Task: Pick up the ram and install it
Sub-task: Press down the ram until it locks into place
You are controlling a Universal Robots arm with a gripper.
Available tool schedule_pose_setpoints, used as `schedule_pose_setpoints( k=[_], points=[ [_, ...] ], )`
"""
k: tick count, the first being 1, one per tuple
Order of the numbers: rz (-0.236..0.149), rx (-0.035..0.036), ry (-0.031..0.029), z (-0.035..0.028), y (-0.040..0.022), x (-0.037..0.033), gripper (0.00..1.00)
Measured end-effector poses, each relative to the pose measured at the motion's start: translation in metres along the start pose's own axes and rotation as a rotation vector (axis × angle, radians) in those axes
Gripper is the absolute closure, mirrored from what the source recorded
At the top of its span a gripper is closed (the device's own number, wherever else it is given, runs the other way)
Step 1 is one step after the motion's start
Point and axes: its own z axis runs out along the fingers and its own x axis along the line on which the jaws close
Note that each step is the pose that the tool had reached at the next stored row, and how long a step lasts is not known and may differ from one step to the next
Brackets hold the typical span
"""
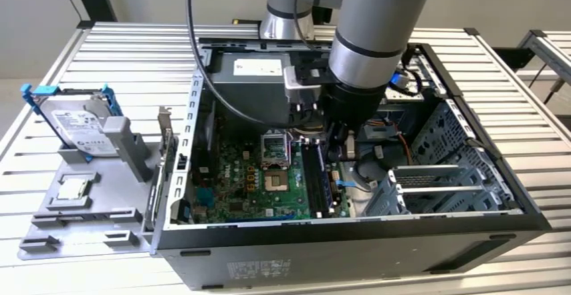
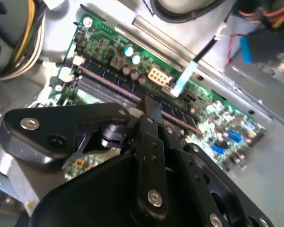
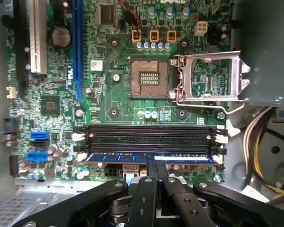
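Ram (image 3: 149, 158) sits edge-on in the memory slot nearest the gripper (image 3: 155, 165), whose fingers are closed above the stick's middle. Three empty black slots (image 3: 149, 135) lie beside it on the motherboard (image 3: 109, 101) inside the open computer case (image 1: 357, 255). Processor socket (image 3: 149, 78) is empty, its retention frame (image 3: 210, 78) lifted. On the grey tray (image 1: 89, 208): one hard drive (image 1: 76, 124) in a blue bracket, one processor chip (image 1: 71, 188).

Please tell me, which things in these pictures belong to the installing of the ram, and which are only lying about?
Belonging to the job:
- the ram, standing in a motherboard slot
- the pincer, shut above the ram
- the empty memory slots beside it

Only lying about:
- the hard drive in its blue bracket
- the processor chip on the grey tray
- the open processor socket
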Motion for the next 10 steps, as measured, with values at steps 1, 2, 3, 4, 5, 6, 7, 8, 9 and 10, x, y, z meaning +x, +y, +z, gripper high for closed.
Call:
schedule_pose_setpoints(
  k=[1,2,3,4,5,6,7,8,9,10],
  points=[
    [0.000,0.0000,-0.0002,-0.0046,0.0000,0.0001,1.00],
    [0.000,0.0001,-0.0002,-0.0092,0.0001,0.0001,1.00],
    [0.000,0.0001,-0.0003,-0.0130,0.0001,0.0002,1.00],
    [0.000,0.0001,-0.0002,-0.0171,0.0001,0.0003,1.00],
    [0.000,0.0000,-0.0001,-0.0211,0.0001,0.0004,1.00],
    [0.000,0.0001,-0.0002,-0.0245,0.0001,0.0004,1.00],
    [0.000,0.0000,-0.0002,-0.0271,0.0002,0.0005,1.00],
    [0.000,0.0001,-0.0002,-0.0296,0.0002,0.0005,1.00],
    [0.000,0.0001,-0.0001,-0.0318,0.0002,0.0006,1.00],
    [0.000,0.0001,-0.0002,-0.0324,0.0002,0.0006,1.00]
  ],
)
